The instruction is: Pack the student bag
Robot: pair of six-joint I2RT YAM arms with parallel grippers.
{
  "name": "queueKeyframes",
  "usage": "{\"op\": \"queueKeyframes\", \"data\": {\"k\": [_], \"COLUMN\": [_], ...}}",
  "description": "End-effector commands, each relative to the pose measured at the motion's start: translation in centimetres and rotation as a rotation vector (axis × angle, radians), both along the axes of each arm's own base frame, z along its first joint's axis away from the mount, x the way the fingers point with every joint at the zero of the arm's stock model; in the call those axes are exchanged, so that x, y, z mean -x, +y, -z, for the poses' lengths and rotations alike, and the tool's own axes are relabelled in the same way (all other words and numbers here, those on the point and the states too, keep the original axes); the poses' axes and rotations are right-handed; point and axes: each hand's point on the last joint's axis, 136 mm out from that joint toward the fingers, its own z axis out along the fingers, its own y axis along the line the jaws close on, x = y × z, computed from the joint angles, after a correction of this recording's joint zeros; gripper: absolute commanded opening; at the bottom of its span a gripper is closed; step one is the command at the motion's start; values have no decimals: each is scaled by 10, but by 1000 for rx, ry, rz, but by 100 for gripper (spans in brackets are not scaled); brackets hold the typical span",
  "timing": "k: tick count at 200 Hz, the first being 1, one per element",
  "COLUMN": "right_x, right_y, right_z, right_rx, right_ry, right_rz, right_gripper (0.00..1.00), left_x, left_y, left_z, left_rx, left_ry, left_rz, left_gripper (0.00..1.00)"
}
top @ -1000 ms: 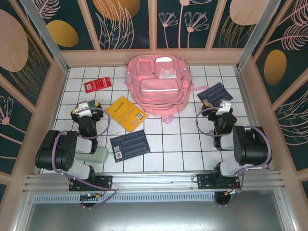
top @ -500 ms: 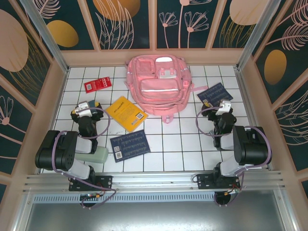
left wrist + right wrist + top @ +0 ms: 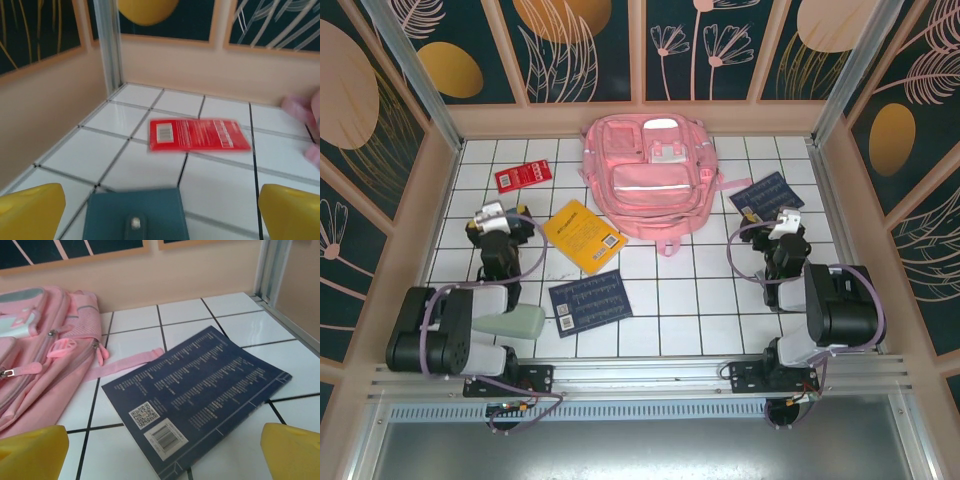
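The student bag (image 3: 648, 175), a big pink backpack, lies flat at the back middle of the tiled table; its side and a strap show in the right wrist view (image 3: 35, 355). My left gripper (image 3: 498, 218) stands open at the left, low over a teal snap case (image 3: 135, 217) lying between its yellow fingertips (image 3: 30, 210). A red packet (image 3: 199, 134) lies just beyond it. My right gripper (image 3: 783, 220) is open at the right, facing a dark blue booklet (image 3: 200, 390) beside the bag; nothing is between its fingertips (image 3: 292, 450).
A yellow book (image 3: 583, 236) and a second dark blue booklet (image 3: 590, 301) lie left of centre in front of the bag. A pale green object (image 3: 510, 322) rests by the left arm's base. Peach walls (image 3: 45, 100) and a metal post (image 3: 107, 45) close in the left corner.
The left arm has risen a little. The right arm and all objects stay where they were.
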Motion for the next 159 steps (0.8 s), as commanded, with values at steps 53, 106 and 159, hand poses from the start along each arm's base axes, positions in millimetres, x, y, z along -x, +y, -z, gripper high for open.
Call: {"op": "queueKeyframes", "data": {"k": [53,106,159], "right_x": [-8,-12,1], "right_y": [-31,30,81], "right_z": [-85,-116,-107], "right_rx": [-424,-539,-526], "right_ry": [-14,61,118], "right_rz": [282,-24,-172], "right_gripper": [99,99,99], "left_x": [-27,-35,-40], "left_y": [-22,-93,-222], "left_z": [-109,-127,-88], "left_rx": [377,451,264], "left_ry": [42,22,180], "left_rz": [47,309,602], "left_gripper": [99,94,88]}}
